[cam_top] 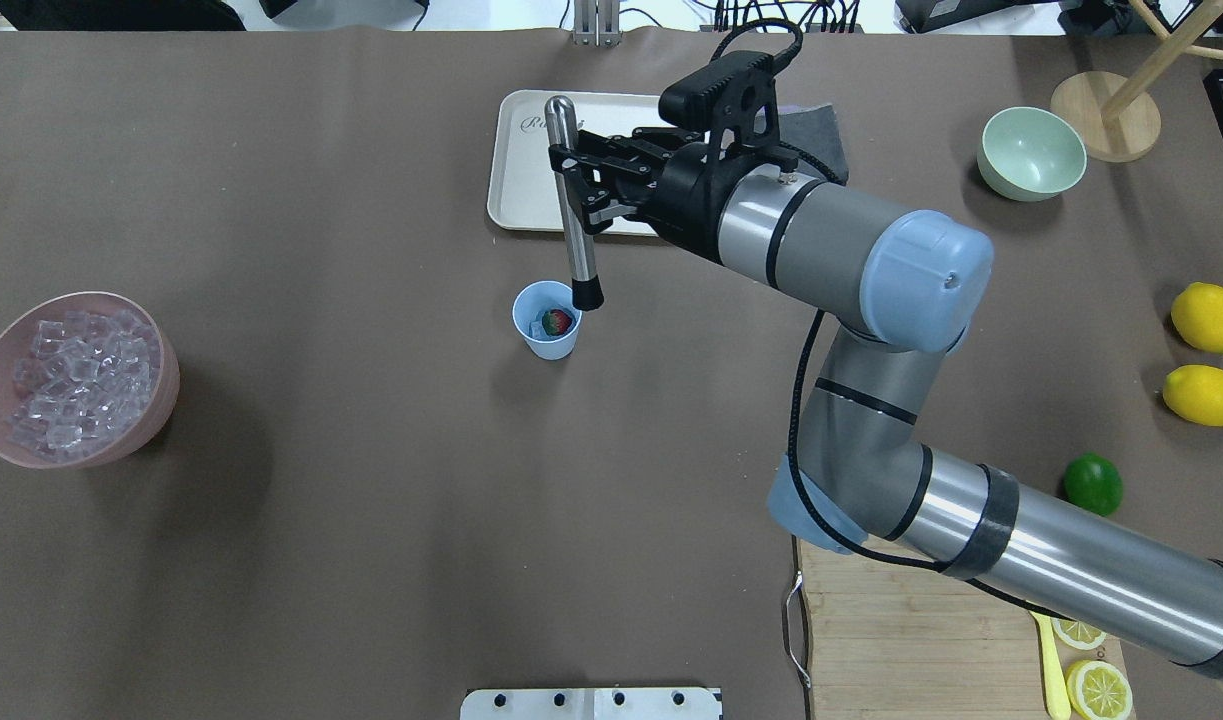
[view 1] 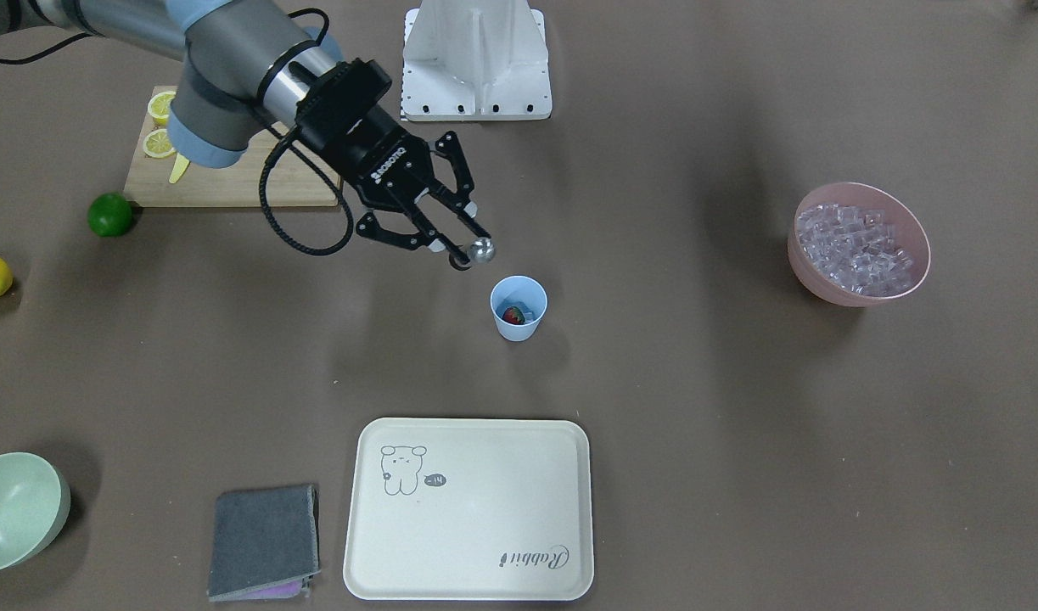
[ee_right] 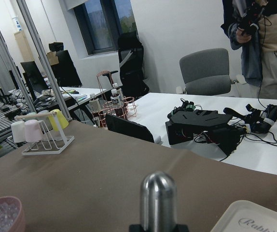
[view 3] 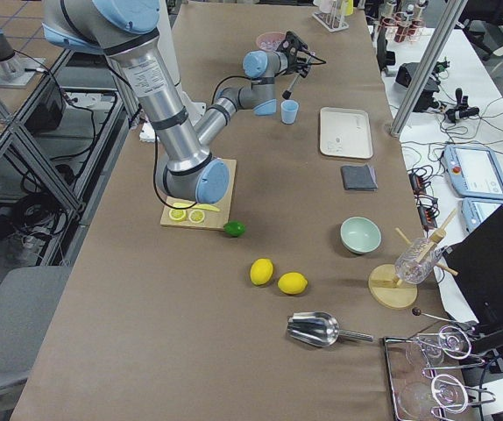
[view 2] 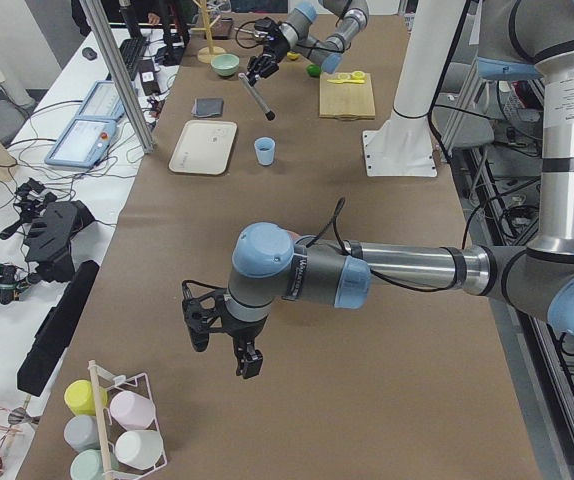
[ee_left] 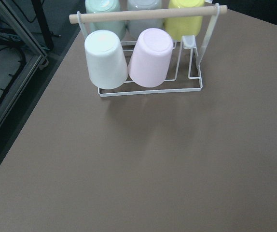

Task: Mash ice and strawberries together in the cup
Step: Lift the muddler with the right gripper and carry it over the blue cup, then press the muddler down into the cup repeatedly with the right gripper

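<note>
Brown table [cam_top: 321, 550], right tool [cam_top: 574, 183] clamping muddler [cam_top: 578, 250] near cup [cam_top: 546, 347], left tool [view 2: 223, 350] side-view only, unreadable

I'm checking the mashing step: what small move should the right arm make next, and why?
Probably lower the muddler into the cup: the right gripper holds it tilted, black tip above the rim, with the whole strawberry and ice inside.

Two bowls [cam_top: 1031, 155], two lemons [cam_top: 1209, 317], one strawberry [cam_top: 557, 322]

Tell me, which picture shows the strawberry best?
The front-facing view: it looks down into the cup, where the red strawberry shows clearly. The overhead view shows it too. The side views show only the cup; the wrist views show neither.
</note>
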Robot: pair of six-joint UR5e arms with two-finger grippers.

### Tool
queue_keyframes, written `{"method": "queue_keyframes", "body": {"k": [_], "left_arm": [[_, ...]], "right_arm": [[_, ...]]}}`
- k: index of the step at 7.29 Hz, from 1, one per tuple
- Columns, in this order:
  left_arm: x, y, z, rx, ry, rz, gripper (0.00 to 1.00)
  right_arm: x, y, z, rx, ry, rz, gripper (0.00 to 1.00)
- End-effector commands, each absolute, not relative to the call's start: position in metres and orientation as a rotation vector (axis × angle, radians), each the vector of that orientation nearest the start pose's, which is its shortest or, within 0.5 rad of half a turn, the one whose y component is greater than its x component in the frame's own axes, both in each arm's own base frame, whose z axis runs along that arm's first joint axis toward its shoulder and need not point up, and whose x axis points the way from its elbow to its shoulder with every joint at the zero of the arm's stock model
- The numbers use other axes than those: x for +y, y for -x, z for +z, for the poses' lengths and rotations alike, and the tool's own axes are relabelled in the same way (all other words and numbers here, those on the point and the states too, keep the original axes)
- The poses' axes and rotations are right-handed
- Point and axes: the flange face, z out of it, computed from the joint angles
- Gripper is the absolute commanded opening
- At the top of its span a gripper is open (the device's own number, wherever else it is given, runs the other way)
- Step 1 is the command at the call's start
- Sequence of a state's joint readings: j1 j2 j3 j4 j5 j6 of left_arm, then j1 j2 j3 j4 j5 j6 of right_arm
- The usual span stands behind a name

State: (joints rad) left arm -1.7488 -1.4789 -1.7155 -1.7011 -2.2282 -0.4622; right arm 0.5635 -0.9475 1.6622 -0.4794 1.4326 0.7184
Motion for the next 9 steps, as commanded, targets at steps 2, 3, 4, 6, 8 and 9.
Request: {"method": "queue_keyframes", "body": {"k": [2,3,4,6,8,9], "left_arm": [[-0.431,0.158,0.645,0.68,-0.053,-0.58,0.96],[-0.431,0.158,0.646,0.679,-0.051,-0.581,0.96],[-0.43,0.159,0.646,0.68,-0.051,-0.584,0.96],[-0.431,0.158,0.647,0.68,-0.049,-0.587,0.96],[-0.431,0.158,0.646,0.68,-0.052,-0.586,0.96],[-0.431,0.158,0.646,0.68,-0.052,-0.586,0.96]], "right_arm": [[-0.472,0.489,0.116,-1.249,-1.288,0.005,0.0],[-0.467,0.513,0.128,-1.243,-1.288,0.019,0.0],[-0.461,0.522,0.132,-1.24,-1.28,0.012,0.0],[-0.456,0.526,0.143,-1.224,-1.272,0.011,0.0],[-0.454,0.529,0.156,-1.211,-1.26,0.002,0.0],[-0.45,0.533,0.159,-1.209,-1.252,-0.005,0.0]]}}
